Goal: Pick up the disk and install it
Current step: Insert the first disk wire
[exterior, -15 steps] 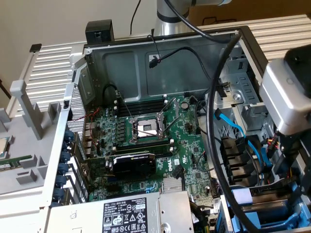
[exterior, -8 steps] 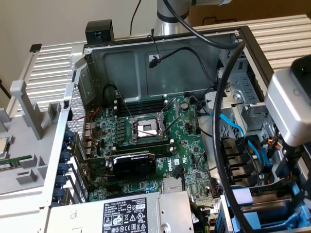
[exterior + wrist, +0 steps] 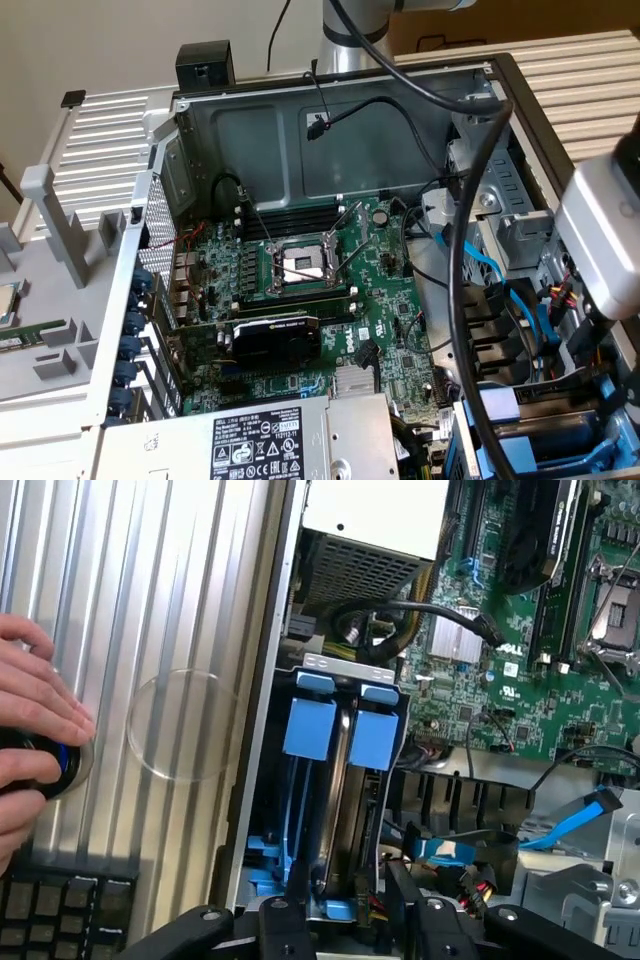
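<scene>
In the wrist view the disk (image 3: pixel 337 800) stands on edge inside the drive bay (image 3: pixel 262 780) at the case's corner. Its silver body shows between two bright blue rails with square blue tabs (image 3: pixel 310 727). My gripper (image 3: pixel 345 915) is right over it. One black finger (image 3: pixel 288 925) stands clear of one blue rail and the other finger (image 3: pixel 405 905) clear of the opposite rail, so the gripper is open and not holding the disk. In the exterior view the arm's pale wrist housing (image 3: pixel 600 235) hangs over the bay at that view's lower right.
The open case holds the motherboard (image 3: pixel 300 265), a black graphics card (image 3: pixel 275 340) and a grey power-supply box (image 3: pixel 270 440). Black cables (image 3: pixel 460 260) and blue data cables (image 3: pixel 570 825) lie near the bay. A person's hand (image 3: pixel 35 725) rests on a round controller beside a keyboard (image 3: pixel 60 910).
</scene>
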